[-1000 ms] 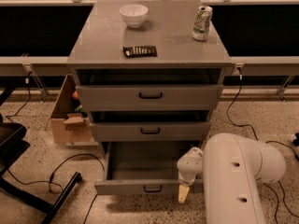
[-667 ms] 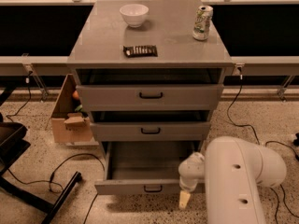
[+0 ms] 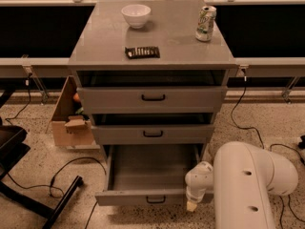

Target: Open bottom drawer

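The bottom drawer (image 3: 143, 197), a grey metal one with a flat front and a small black bar handle (image 3: 156, 200), stands pulled far out of the grey metal cabinet (image 3: 95, 46), so its plain grey inside is seen from above. Its front is close to the lower edge of the view, low over the speckled stone floor (image 3: 274, 120).

The gripper (image 3: 191, 205) of the white rounded robot arm (image 3: 248, 185) is at the right end of this front and points down. It is touching the right corner of the front or just beside it, I am not able to say which. Whether it is spread or closed is also not possible to read here.

Above the bottom drawer are the mid-sized grey drawer front (image 3: 181, 133) and the widest grey drawer front (image 3: 190, 99). Each one shows a dark gap over its upper edge.

On top of the cabinet stand a white round bowl (image 3: 136, 15) at the back left and a white and green drink can (image 3: 205, 23) at the back right. A flat black rectangular object (image 3: 142, 52) lies nearer the front edge.

An open brown cardboard box (image 3: 66, 128) sits on the floor just beside the left side of the cabinet. Black metal legs (image 3: 57, 204) and thin black cables (image 3: 62, 168) lie further left
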